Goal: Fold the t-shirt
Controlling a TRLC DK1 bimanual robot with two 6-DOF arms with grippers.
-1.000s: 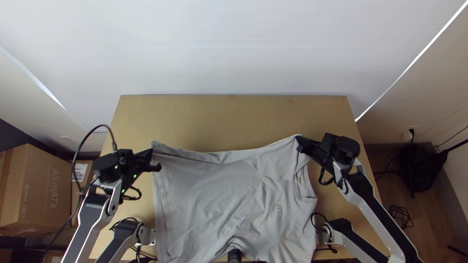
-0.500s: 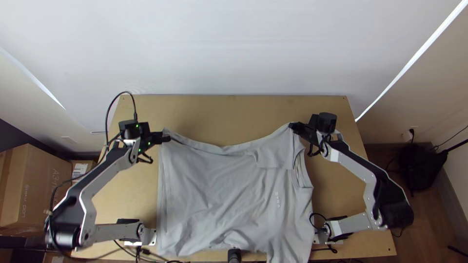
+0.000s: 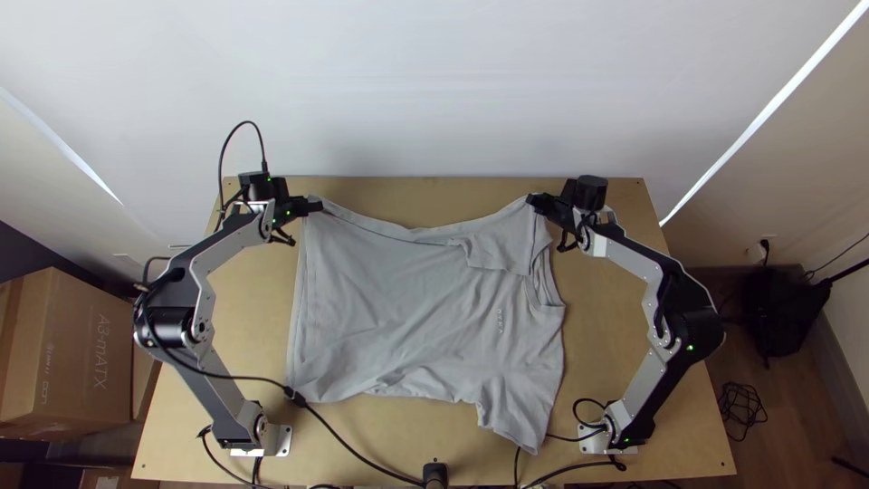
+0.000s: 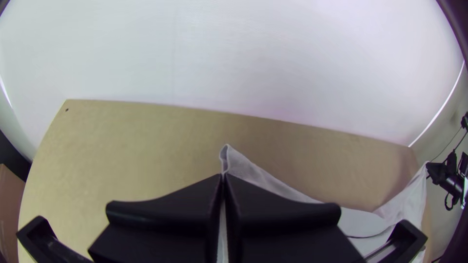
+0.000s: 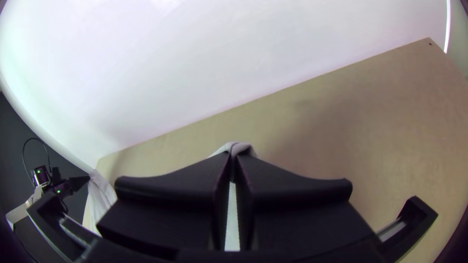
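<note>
Grey t-shirt (image 3: 407, 317): one, lying spread on one wooden table (image 3: 407, 195)
Holding: two, left gripper (image 3: 317, 206) and right gripper (image 3: 532, 201), narrowly pinching its far corners
Edges: wood is showing all around

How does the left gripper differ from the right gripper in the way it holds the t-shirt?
The left gripper pinches the t-shirt at a hem corner, while the right gripper pinches it towards the collar end. Beyond the left gripper the cloth forms a narrow point; beyond the right gripper, a low rounded bunch. Both are shut on the cloth, near the far edge of the table.
</note>
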